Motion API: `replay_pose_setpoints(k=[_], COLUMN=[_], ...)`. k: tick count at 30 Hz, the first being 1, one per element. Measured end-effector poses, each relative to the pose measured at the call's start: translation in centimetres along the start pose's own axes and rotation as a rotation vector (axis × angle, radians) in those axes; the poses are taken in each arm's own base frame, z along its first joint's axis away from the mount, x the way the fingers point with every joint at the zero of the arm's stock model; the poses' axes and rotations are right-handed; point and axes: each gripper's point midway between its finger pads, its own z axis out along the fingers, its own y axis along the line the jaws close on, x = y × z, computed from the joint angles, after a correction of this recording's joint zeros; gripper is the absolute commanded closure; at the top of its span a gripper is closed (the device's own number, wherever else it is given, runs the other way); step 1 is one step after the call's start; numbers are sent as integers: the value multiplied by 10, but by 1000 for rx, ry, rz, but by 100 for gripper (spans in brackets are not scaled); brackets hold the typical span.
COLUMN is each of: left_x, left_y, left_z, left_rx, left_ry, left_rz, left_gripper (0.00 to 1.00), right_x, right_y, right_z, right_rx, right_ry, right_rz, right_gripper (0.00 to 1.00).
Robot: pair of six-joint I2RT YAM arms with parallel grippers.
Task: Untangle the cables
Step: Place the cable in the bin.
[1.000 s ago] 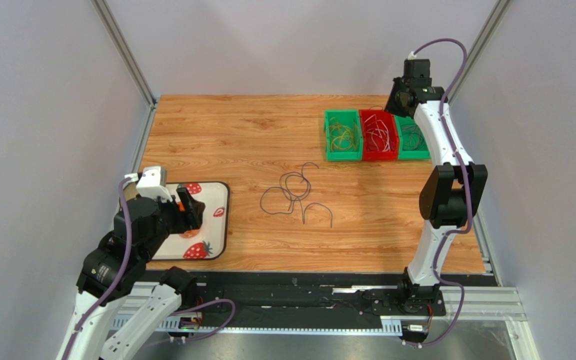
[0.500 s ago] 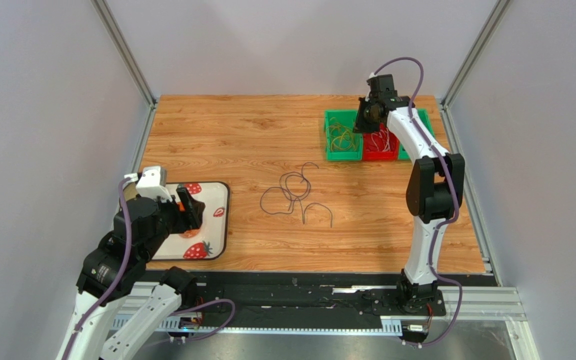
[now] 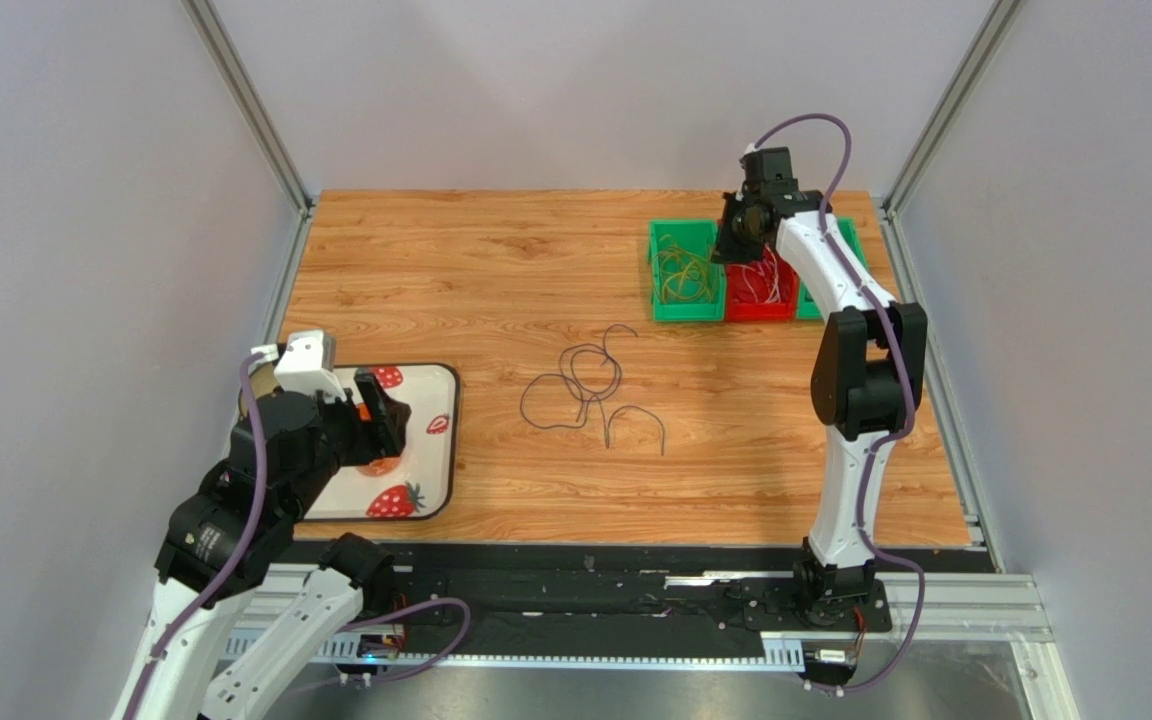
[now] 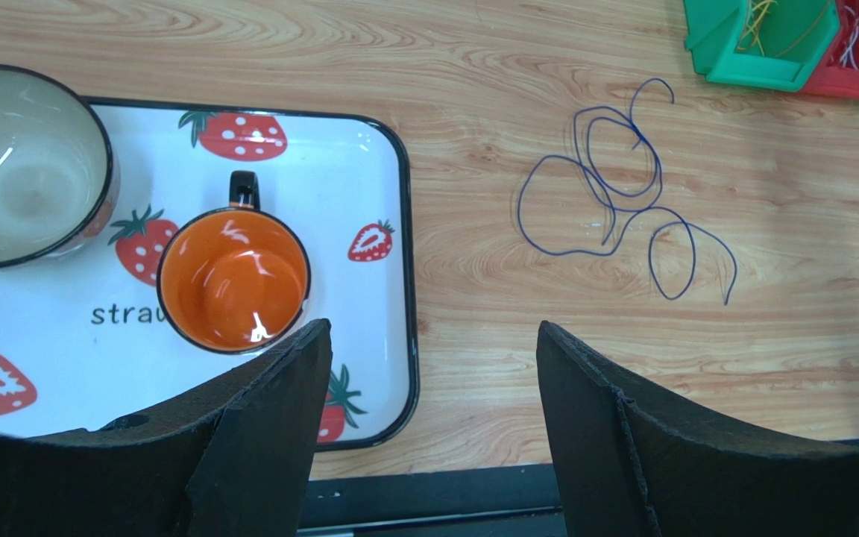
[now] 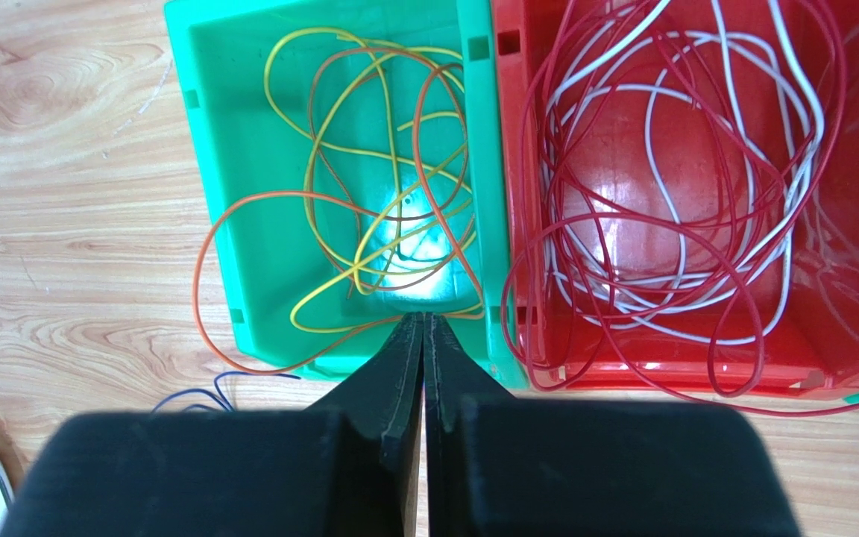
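Wood table (image 3: 462,270). Strawberry tray (image 4: 322,168), print reads "stra…", rest hidden. Green bin (image 5: 232,168): yellow/orange cables (image 5: 395,168). Red bin (image 5: 849,280): red/white cables (image 5: 669,190). L gripper (image 4: 432,330) jaws wide apart, empty, at tray edge. R gripper (image 5: 421,324) jaws closed, empty, above bins. Dark cables (image 3: 585,387) loose mid-table.

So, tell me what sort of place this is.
Probably a robotics lab test cell, not a home: a wood-grain table boxed in by plain grey panels, two arms bolted to a rail, and bins of loose cables.
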Motion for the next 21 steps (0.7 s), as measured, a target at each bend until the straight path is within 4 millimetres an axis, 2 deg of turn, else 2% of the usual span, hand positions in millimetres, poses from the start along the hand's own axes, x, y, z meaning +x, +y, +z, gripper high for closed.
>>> replay_pose_setpoints(k=[9, 21], left_x=[0, 1], left_y=[0, 0], left_z=[1, 3], left_rx=[-2, -9], left_ry=[4, 11], left_rz=[1, 2], left_gripper=[24, 24], right_x=[-8, -6], right_y=[-4, -32], right_z=[1, 15], right_rx=[3, 46], right_ry=[-16, 3], right_rz=[8, 45], right_gripper=[96, 97])
